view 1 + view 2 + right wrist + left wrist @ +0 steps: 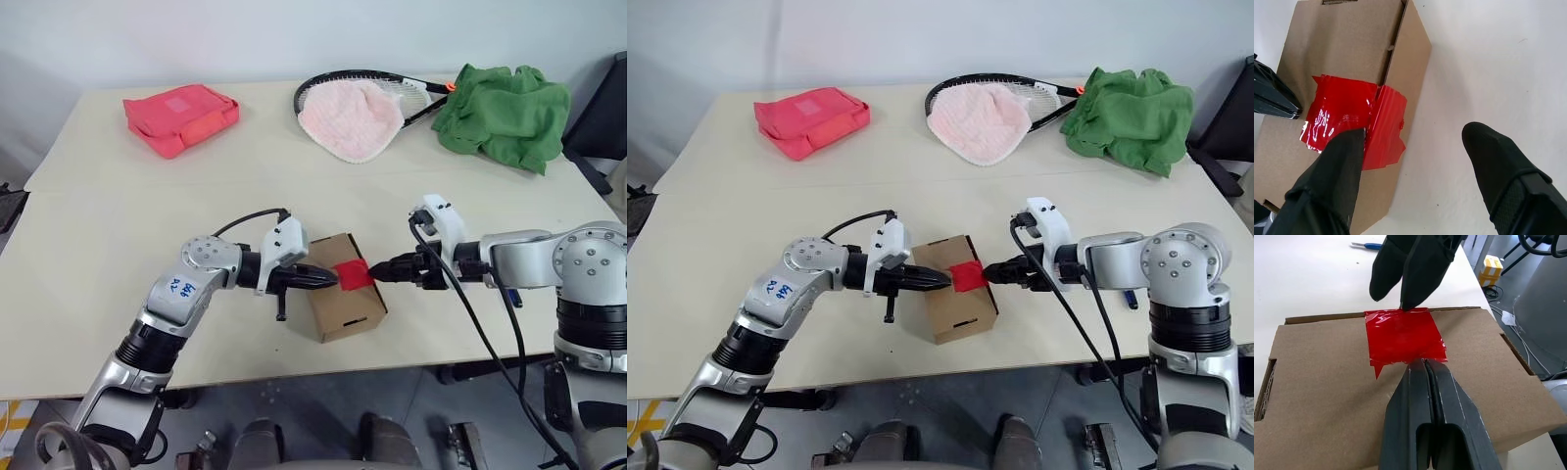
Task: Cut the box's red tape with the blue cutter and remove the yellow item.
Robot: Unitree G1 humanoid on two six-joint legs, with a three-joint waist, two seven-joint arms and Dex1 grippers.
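Left eye view puts your small brown cardboard box (345, 299) near the front edge of the pale tabletop (118, 215), set at a slant, with both arms reaching in level from either side and meeting over it. Your left gripper (328, 279) lies across the box top pointing toward the right arm, its two black fingers pressed flat together with nothing between them; in the left wrist view their tips rest on the cardboard right at the torn near edge of the shiny red tape (1403, 337). That tape patch covers the top seam and folds down over the box's side. Your right gripper (1415, 142) comes in from the opposite side, angled downward, with its fingers spread well apart. One finger (1339, 164) sits on the tape at the box's top edge; the other hangs clear over bare table beside the box, so it grips nothing. Your slim blue cutter (1373, 246) lies on the table beyond the box, on the right arm's side, apart from both grippers. You have a pink-red pouch (181, 117) lying at the far left of the table
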